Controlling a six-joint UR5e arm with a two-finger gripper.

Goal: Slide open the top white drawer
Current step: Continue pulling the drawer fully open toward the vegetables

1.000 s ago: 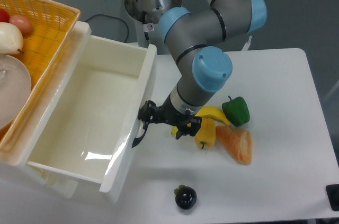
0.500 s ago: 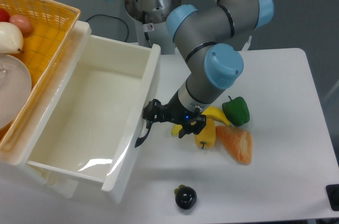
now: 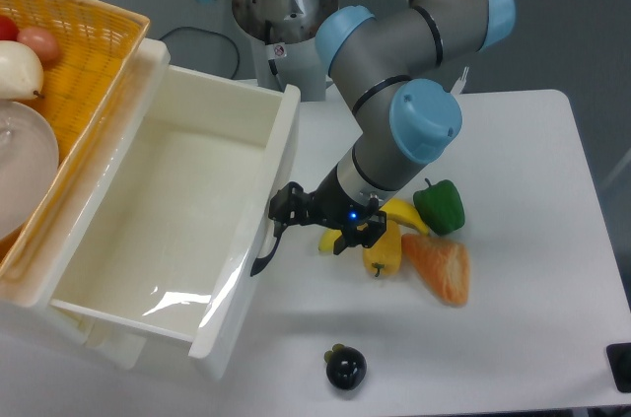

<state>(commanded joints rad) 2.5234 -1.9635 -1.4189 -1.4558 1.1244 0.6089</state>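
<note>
1. Top white drawer stands pulled far out of the cabinet, inside bare and glossy, its front panel right beside the gripper.
2. Gripper sits at the curved black handle on that front panel, fingers at the handle's upper end; they are spread, not pinched on it.
3. Just behind the gripper, under the wrist: yellow pepper and banana, touching each other.
4. Further out on that side: orange slice-shaped piece next to the yellow pepper, green pepper above it.
5. Below the gripper, near the table front edge: small dark round fruit, apart from the rest.
6. Far side of the drawer from the gripper: yellow wicker basket on the cabinet top, holding a white bowl and some produce.
</note>
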